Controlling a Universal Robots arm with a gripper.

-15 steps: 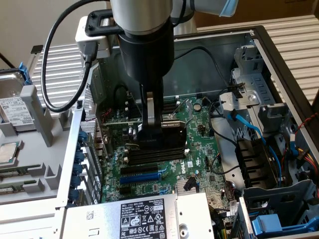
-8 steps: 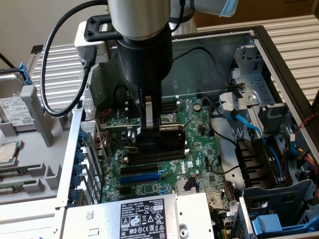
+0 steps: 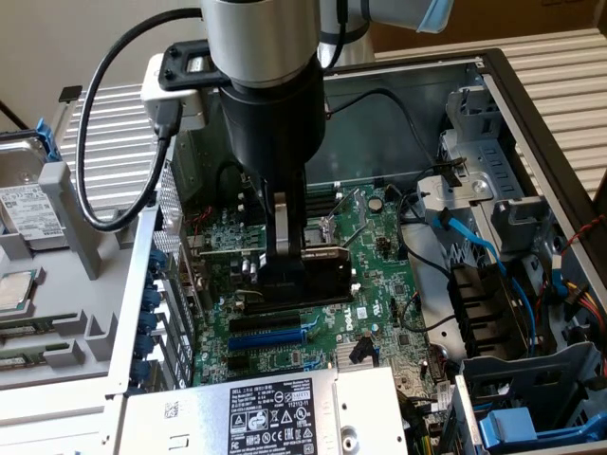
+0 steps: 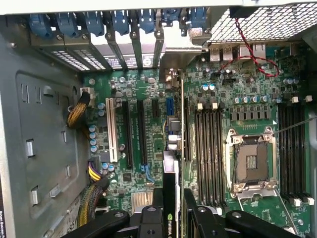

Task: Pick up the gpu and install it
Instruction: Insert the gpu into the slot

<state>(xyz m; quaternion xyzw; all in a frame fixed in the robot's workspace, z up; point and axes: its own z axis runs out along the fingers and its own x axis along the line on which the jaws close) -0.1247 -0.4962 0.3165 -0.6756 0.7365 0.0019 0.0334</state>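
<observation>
**Item:** gpu (image 3: 327,273), gripped edge-on by the gripper (image 3: 287,277). The fingers (image 4: 195,213) are drawn in narrow against both faces of the card (no gap is seen on either side in the wrist view).

**Location:** inside the open case (image 3: 493,104), over the motherboard (image 3: 379,242), near the middle of the exterior view. From the card, the blue slot (image 3: 267,332) lies at 7 o'clock, the power supply (image 3: 275,412) at 6 o'clock and the drive-bay cables (image 3: 474,256) at 3 o'clock.

**Hazards, as judged:**
- The contact edge may miss its slot if the card is tilted in the grip.
- The end bracket may catch on the case's rear wall.
- Board or slot may be bent if force is put on a misaligned edge.

**Not determinable:**
- The card's lower edge and the slot beneath are hidden by shroud and finger.
- Whether the card is seated or merely held above cannot be told.
</observation>
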